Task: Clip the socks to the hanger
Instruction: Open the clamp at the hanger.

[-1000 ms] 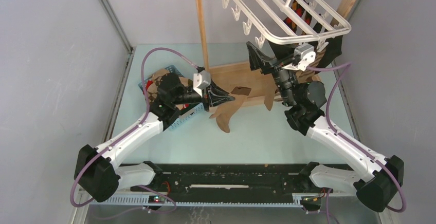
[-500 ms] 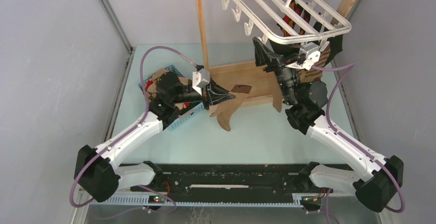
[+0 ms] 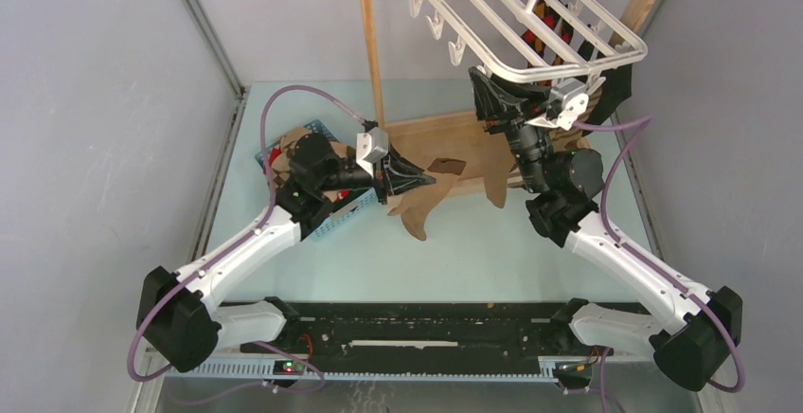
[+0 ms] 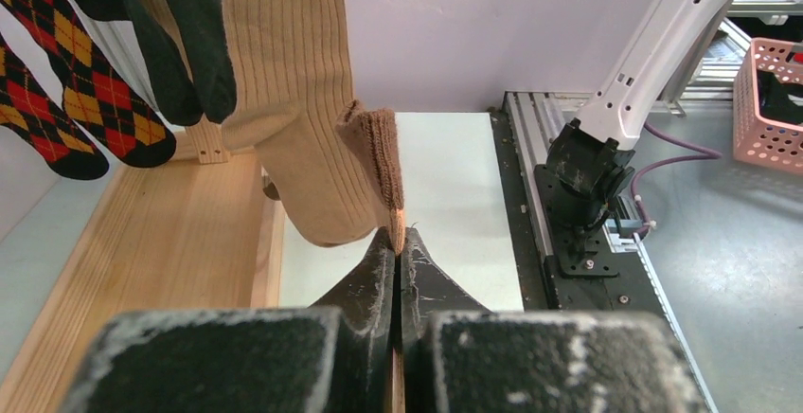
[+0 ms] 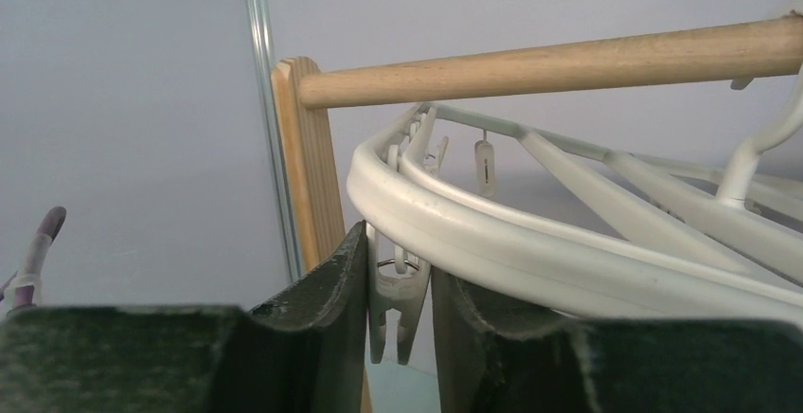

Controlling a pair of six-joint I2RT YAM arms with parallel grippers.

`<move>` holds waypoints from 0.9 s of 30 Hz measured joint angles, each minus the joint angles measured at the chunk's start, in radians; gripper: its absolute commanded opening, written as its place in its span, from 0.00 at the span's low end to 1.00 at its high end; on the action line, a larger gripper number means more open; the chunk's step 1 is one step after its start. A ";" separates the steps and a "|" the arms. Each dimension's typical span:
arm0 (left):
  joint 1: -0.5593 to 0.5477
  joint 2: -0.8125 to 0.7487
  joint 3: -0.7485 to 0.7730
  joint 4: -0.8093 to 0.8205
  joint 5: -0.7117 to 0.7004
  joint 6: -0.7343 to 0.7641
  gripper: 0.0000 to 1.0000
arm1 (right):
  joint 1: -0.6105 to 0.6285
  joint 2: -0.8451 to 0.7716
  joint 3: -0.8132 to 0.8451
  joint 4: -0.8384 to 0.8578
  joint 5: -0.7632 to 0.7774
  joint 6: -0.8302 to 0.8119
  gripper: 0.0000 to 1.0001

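The white hanger [image 3: 530, 25] hangs by its hook from the wooden rail. Black, red argyle [image 4: 57, 81] and tan ribbed socks [image 4: 294, 100] hang from it. My left gripper [image 3: 417, 181] is shut on the edge of a brown sock [image 3: 417, 216], which droops below it; in the left wrist view the sock [image 4: 379, 148] sticks up from the closed tips [image 4: 398, 242]. My right gripper [image 3: 492, 100] is raised to the hanger's near corner. Its fingers [image 5: 398, 252] squeeze a small white clip [image 5: 398, 304] under the frame bar [image 5: 530, 242].
The wooden rail stand [image 3: 372, 53] has its base board [image 3: 445, 138] on the table between the arms. A small blue mesh basket [image 3: 327, 216] with more socks lies under the left arm. Grey walls close in both sides.
My right gripper has moved up slightly at the hanger's near corner, and now has a clip between its fingers. The left gripper still holds the brown sock in the same place.
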 measured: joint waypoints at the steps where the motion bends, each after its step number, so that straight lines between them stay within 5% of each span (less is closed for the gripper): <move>1: -0.002 0.001 0.002 -0.001 0.000 0.000 0.00 | 0.000 0.000 0.000 0.000 -0.004 0.000 0.28; 8: -0.012 0.044 0.076 0.009 -0.025 -0.037 0.00 | -0.014 -0.001 0.016 -0.036 -0.029 0.050 0.17; 27: -0.009 0.251 0.306 0.237 0.012 -0.385 0.00 | -0.077 -0.063 0.057 -0.219 -0.142 0.296 0.13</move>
